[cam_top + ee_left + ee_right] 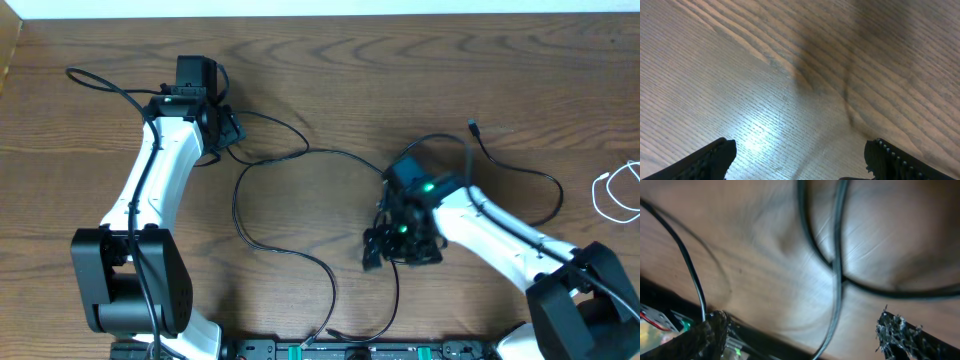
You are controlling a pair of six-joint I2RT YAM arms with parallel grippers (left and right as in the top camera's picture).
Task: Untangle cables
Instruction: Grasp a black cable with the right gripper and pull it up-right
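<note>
Right tool [805, 335]: jaws wide apart, gripping nothing; it hangs low over the desk [300, 60].
Black cords [837, 272]: two strands cross just ahead of the right tool, in line with the gap between its fingers.
Long axis: one strand runs on through that gap, square to the closing line; the other sweeps off past the right-hand finger.
Left tool [800, 162]: jaws wide apart, empty; only bare wood lies between its fingers.
Nearer arm: the right one, in my judgement; the crossing lies well apart from the left tool.
White cord [615, 195]: far beyond the right arm, at the desk's edge, apart from the black ones.
Surface: flat wood; the cords lie flat on it, so a pinch likely needs a low reach.
Room: open wood between the two tools for spreading a loop.
</note>
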